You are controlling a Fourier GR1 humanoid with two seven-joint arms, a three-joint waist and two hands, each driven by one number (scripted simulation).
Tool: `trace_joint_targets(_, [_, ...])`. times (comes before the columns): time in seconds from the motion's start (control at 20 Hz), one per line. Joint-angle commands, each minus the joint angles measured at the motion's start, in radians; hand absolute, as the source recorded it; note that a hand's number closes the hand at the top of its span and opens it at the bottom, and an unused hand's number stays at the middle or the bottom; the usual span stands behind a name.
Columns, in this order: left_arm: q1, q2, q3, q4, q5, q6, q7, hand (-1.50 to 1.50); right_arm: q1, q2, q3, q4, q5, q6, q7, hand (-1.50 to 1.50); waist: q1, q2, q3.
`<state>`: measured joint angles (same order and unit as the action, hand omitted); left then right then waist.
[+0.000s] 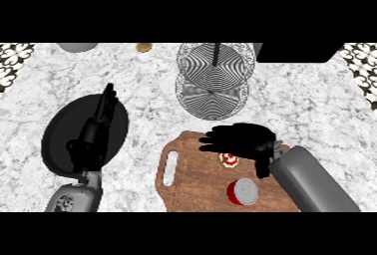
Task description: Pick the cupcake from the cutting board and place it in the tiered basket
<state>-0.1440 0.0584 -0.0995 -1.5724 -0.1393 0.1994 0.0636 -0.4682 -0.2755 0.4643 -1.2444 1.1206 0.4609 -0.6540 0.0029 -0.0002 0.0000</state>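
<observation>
Our right hand [239, 139] hovers with fingers loosely spread, holding nothing, just above the cupcake [230, 159] sitting on the cutting board [195, 182]. Nothing is lifted yet, so we judge that grasping and carrying to the tiered basket [213, 79] remain. Our left hand [92, 142] rests open over a dark plate [63, 129].

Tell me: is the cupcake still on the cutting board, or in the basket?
On the board. The cupcake sits on the cutting board just below the right hand, which hovers over it; the tiered basket shows nothing inside.
</observation>
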Motion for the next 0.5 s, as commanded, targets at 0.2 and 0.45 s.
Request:
trace_joint_targets(0.2, [0.034,-0.014,-0.004,-0.026,-0.011,0.0,-0.018,0.0,-0.024,0.051,-0.055,0.119,0.033,-0.191,-0.112,1.5,0.005,0.001,0.0])
trace_joint_targets(0.45, [0.001,-0.005,0.009,0.029,0.004,-0.024,-0.032,0.0,0.0,0.232,-0.023,0.156,0.183,-0.204,0.307,1.5,0.003,0.0,-0.002])
